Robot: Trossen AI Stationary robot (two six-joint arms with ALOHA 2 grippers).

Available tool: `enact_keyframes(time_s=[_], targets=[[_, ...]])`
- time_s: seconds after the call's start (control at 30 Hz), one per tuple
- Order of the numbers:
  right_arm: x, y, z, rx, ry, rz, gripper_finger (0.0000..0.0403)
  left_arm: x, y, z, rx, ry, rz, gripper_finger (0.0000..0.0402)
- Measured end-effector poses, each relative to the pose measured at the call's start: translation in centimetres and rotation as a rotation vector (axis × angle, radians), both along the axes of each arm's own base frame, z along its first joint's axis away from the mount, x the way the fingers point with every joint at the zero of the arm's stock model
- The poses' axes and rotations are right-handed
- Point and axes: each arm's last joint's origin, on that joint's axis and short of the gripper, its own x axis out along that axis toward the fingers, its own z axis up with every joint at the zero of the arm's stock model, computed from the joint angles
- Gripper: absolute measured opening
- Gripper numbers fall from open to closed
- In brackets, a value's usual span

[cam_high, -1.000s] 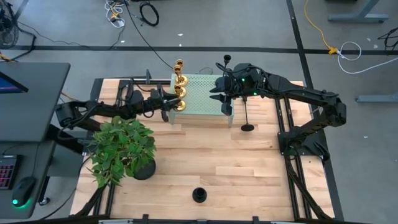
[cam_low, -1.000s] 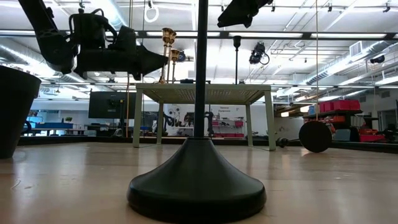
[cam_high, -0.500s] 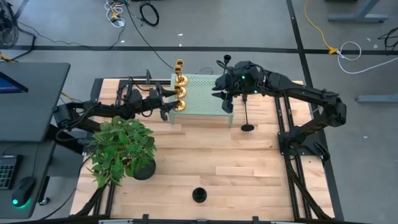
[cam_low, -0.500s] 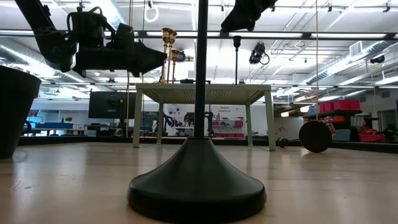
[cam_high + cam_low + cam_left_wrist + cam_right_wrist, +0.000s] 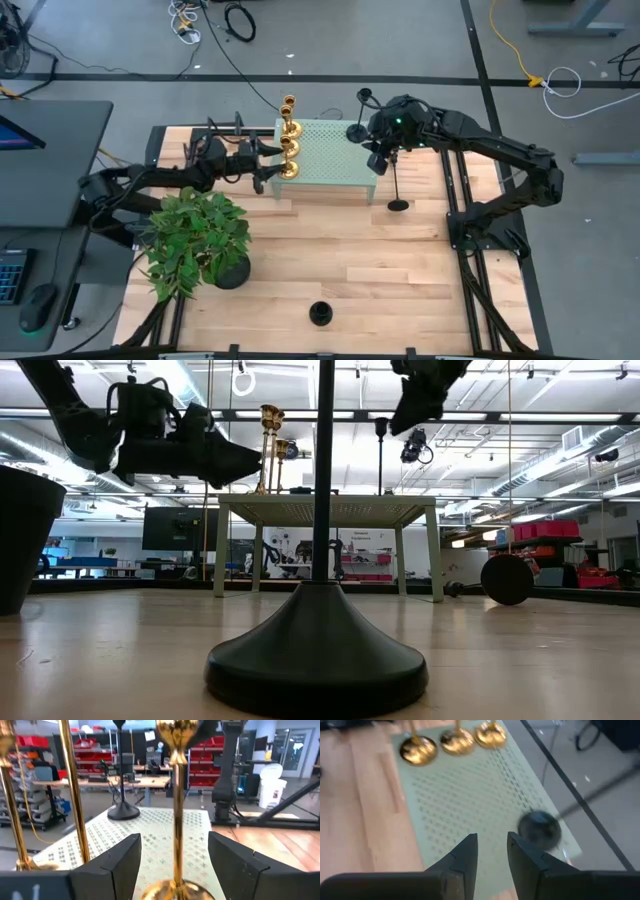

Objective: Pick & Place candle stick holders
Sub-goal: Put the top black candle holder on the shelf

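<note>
three gold candle holders (image 5: 288, 140) stand in a row on the green stand's (image 5: 325, 160) left edge | left gripper (image 5: 268, 168) released, jaws astride the nearest one | right gripper (image 5: 377, 160) released above stand, near black holder (image 5: 357, 128)

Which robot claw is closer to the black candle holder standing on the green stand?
The right gripper. It hangs over the stand's right end, just beside the black holder. The left gripper is at the stand's opposite end, open by the gold holders.

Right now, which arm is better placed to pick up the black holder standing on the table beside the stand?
Right. The right gripper hangs open near the black holder; the left gripper sits across the stand, by the gold holders.
</note>
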Motion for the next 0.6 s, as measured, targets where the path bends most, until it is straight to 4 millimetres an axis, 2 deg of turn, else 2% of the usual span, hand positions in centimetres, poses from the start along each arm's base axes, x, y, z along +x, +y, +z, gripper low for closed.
enact_keyframes(time_s=[0.23, 0.33, 0.43, 0.6], targets=[[-2.3, 0.3, 0.1, 0.021, 0.083, -0.187, 0.0105, -1.6, -0.7, 1.4, -0.004, 0.048, -0.002, 0.0231], [-3.1, 0.5, -0.7, 0.032, 0.109, -0.278, 0.0105, -2.3, -1.3, 1.8, 0.001, 0.079, -0.002, 0.0231], [-4.0, 0.8, -2.3, 0.068, 0.132, -0.335, 0.0105, -2.9, -1.7, 2.2, 0.013, 0.1, 0.007, 0.0231], [-5.6, 0.8, -6.3, 0.157, 0.12, -0.473, 0.0105, -3.6, -2.1, 2.5, 0.002, 0.117, 0.026, 0.0231]])
